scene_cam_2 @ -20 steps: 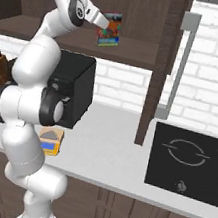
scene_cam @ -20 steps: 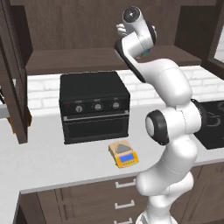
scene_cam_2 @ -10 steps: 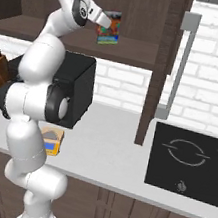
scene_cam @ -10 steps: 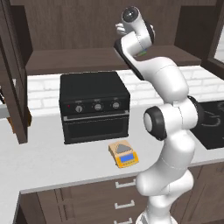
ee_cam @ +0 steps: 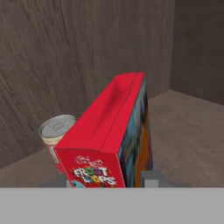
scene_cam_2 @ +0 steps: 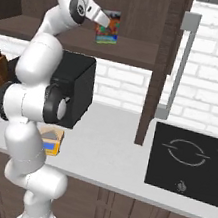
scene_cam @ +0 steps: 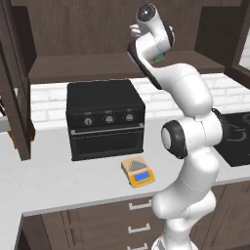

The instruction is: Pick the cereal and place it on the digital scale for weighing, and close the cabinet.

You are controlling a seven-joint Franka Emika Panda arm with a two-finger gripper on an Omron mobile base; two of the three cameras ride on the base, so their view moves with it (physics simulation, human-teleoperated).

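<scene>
Cereal grasped on cabinet shelf
Gripper clamped on upright cereal; digital scale lies well below on tabletop.

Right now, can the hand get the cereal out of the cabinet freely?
Probably yes. The hand is closed on the cereal, standing on the cabinet shelf; the front is open. Only the small can stands beside it.

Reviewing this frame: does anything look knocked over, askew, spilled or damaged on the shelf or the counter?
Nothing stands out. The cereal stands upright on the cabinet shelf with the claw at it, a can upright beside it. The digital scale sits flat on the counter.
</scene>
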